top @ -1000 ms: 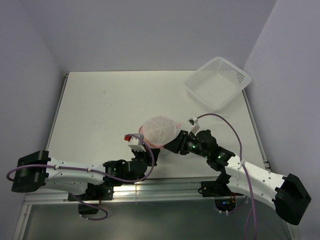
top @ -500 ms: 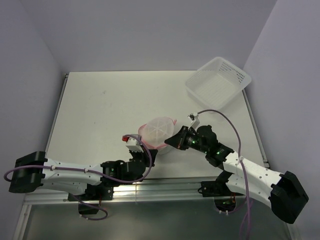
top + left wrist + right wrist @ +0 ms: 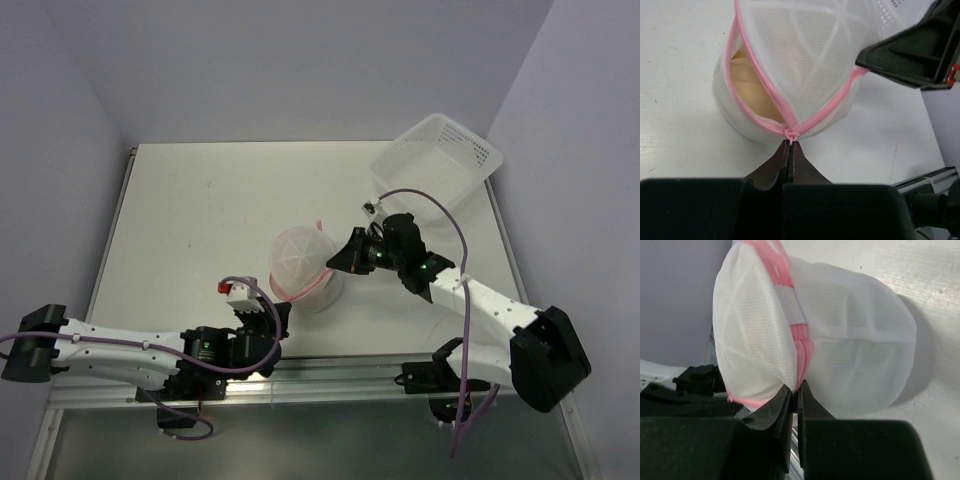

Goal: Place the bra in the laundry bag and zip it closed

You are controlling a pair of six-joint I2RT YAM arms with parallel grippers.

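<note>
The laundry bag (image 3: 300, 258) is a round white mesh pouch with a pink zipper rim, standing mid-table with its lid tilted up. In the left wrist view (image 3: 805, 50) the zipper gapes on the left and the beige bra (image 3: 747, 75) lies inside. My left gripper (image 3: 280, 312) (image 3: 790, 145) is shut on the pink zipper pull (image 3: 790, 134) at the bag's near side. My right gripper (image 3: 333, 262) (image 3: 799, 387) is shut on the pink rim seam (image 3: 801, 347) on the bag's right side, and it also shows in the left wrist view (image 3: 910, 45).
A white perforated plastic basket (image 3: 435, 165) sits at the far right corner of the table. The table's near edge and metal rail (image 3: 330, 375) run just behind my left wrist. Purple walls close in at the back and both sides.
The right gripper has closed on the rim. The left gripper has drawn back toward the near left with the zipper pull.
</note>
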